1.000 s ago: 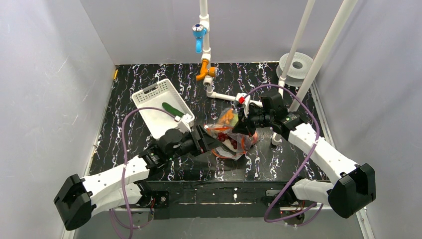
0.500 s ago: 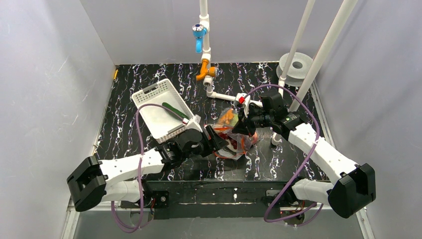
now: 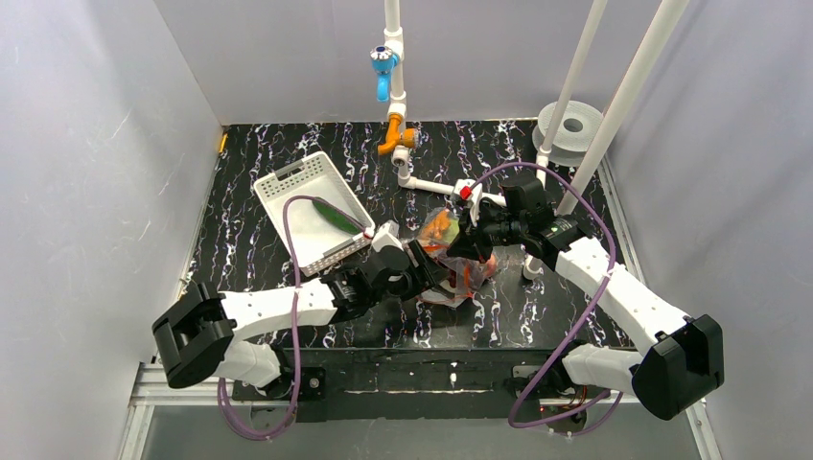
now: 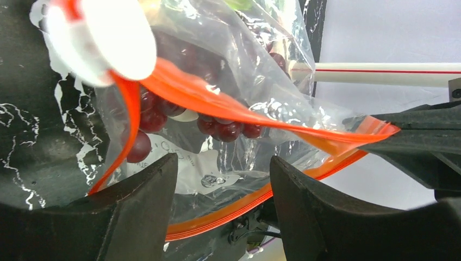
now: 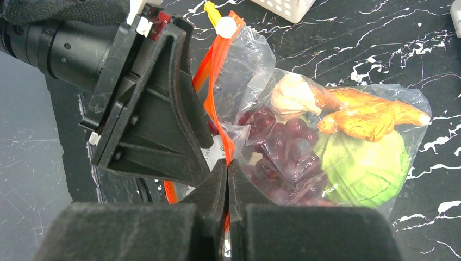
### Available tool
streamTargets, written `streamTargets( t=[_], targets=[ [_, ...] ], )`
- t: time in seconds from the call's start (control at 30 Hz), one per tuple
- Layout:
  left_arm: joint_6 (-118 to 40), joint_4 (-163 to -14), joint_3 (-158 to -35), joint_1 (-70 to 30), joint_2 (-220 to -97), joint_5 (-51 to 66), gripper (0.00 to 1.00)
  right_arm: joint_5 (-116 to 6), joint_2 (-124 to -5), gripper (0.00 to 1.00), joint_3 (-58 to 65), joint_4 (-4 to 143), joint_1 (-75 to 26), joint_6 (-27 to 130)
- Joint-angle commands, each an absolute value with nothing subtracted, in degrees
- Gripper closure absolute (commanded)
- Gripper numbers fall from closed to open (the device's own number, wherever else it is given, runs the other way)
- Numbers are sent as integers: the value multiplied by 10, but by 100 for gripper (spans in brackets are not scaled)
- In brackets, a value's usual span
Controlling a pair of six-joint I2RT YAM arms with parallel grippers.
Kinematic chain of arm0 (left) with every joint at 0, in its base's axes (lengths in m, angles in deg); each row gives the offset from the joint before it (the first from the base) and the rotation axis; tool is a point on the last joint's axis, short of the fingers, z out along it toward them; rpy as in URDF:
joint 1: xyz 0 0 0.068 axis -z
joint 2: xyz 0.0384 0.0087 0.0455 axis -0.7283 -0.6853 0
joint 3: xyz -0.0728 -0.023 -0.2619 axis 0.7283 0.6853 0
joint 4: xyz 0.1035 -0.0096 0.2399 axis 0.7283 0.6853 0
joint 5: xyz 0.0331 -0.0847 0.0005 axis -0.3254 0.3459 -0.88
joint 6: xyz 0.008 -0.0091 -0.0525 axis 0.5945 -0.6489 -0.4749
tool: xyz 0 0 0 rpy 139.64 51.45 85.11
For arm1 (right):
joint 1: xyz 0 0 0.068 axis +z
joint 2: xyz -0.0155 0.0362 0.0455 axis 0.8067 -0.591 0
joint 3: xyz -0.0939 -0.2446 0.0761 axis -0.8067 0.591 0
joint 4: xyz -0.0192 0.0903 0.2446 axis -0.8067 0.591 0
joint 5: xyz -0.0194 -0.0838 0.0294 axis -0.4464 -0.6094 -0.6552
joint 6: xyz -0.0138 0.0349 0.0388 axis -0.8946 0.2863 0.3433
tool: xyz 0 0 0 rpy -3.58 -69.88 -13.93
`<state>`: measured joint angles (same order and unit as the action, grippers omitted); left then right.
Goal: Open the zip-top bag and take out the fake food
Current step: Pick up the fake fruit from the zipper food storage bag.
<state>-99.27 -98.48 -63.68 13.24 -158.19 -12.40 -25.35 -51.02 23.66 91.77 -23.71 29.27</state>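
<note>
The zip-top bag (image 5: 304, 136) lies on the black table, its orange-red zip strip (image 4: 228, 103) parted. Inside I see fake food: a dark red grape bunch (image 5: 277, 147), a green round vegetable (image 5: 364, 168), an orange piece (image 5: 369, 117) and a white piece (image 5: 293, 92). My right gripper (image 5: 228, 168) is shut on one lip of the zip strip. My left gripper (image 4: 223, 163) stands open at the bag's mouth, with the lower lip and clear plastic between its fingers (image 4: 141, 206). A dark green cucumber (image 3: 336, 213) lies in the white basket (image 3: 288, 182).
The white slotted basket sits at the back left, close to the left arm. A white pipe with a blue tap (image 3: 383, 65) and an orange fitting (image 3: 395, 139) rises at the back. A white spool (image 3: 570, 129) and two slanted white poles (image 3: 575, 86) stand at the right.
My left arm has moved down and slightly right to the bag's mouth, and its jaws have narrowed. The right gripper has kept its hold on the strip.
</note>
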Motion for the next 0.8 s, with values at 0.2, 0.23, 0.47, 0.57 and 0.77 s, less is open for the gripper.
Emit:
streamTargets(
  t=[0.2,0.23,0.47,0.57,0.77],
  targets=[
    [-994,-1007,-677,146,-1620,-141,39,-238,-503,99,238,903,-239,295],
    [-996,-1008,-677,146,-1622,-140,39,-239,-503,99,238,904,-240,295],
    [-1026,-1022,-674,151,-1638,-158,36,-238,-509,99,236,905,-240,296],
    [-1030,-1027,-673,152,-1641,-168,35,-238,-509,99,236,906,-240,295],
    [-1028,-1046,-669,151,-1646,-175,32,-239,-508,99,237,906,-240,294]
  ],
)
